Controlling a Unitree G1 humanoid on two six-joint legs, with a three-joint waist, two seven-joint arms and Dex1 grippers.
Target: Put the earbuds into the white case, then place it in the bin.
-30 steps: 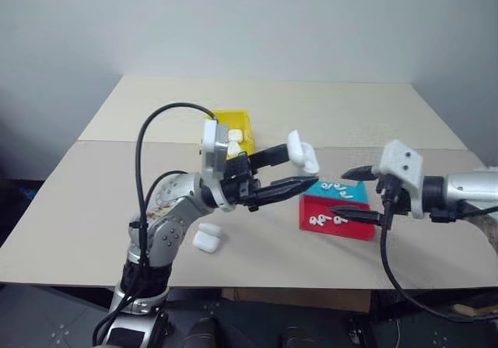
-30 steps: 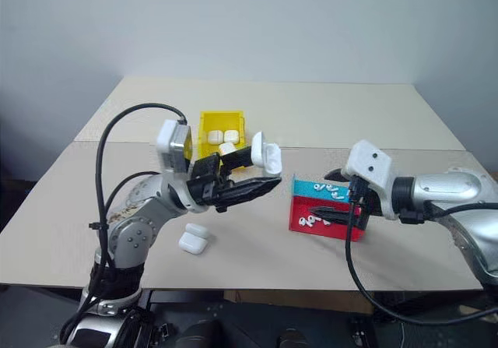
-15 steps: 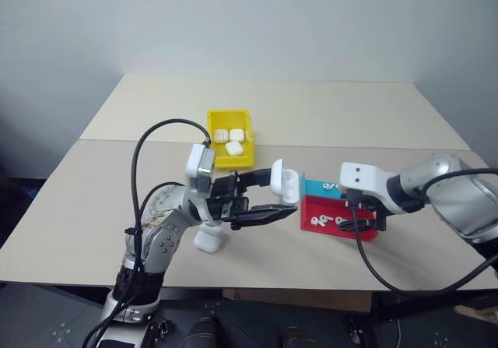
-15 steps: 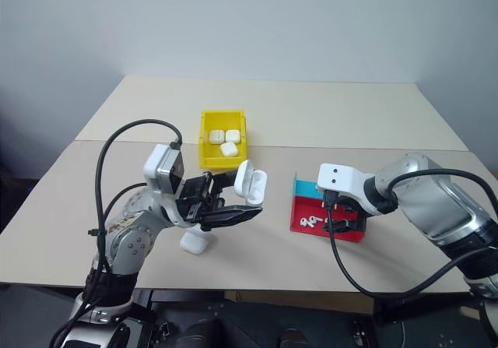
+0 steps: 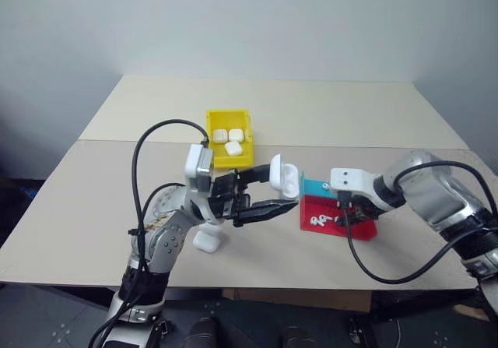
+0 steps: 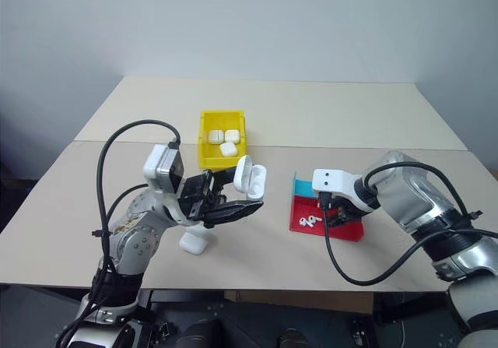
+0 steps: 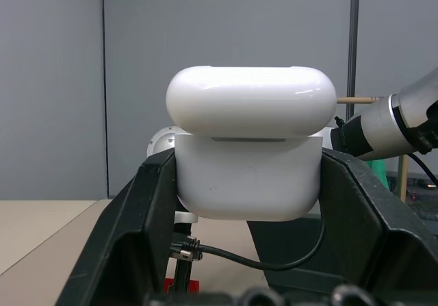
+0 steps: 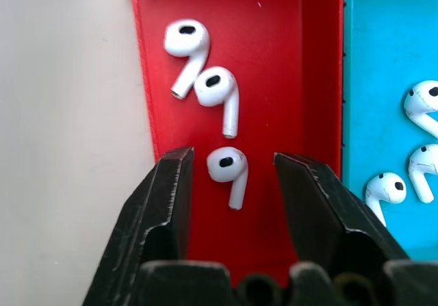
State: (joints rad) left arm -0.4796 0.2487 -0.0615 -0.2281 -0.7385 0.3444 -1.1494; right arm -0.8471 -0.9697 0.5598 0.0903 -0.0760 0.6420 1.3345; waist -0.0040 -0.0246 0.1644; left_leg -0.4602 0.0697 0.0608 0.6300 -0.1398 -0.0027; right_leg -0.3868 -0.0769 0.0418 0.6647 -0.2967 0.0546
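Earbud pickup is the step in hand, judged from the head views: the left gripper (image 5: 268, 194) is clenching the white case (image 5: 284, 178), lid flipped up, in the air just beside the red-and-teal tray (image 5: 362, 231), while the right gripper (image 6: 333, 220) is dipping into that tray; the bin (image 5: 218, 120), already holding three cases, is sitting on the counter (image 5: 350, 114) beyond the tray, and two spare cases (image 5: 207, 239) are lying well apart from the tray, under the left arm. Left wrist view is showing the white case squeezed between both black fingers (image 7: 137, 231). Right wrist view is showing the right gripper's jaws half-parted, straddling one of the earbuds (image 8: 228, 169) in the tray's red half without touching it, two more lying just past it. Next, the jaws need closing squarely on that small, glossy, slippery bud. Compared with a second ago, the right gripper was hanging wide open above the tray and is now narrowing down inside it.
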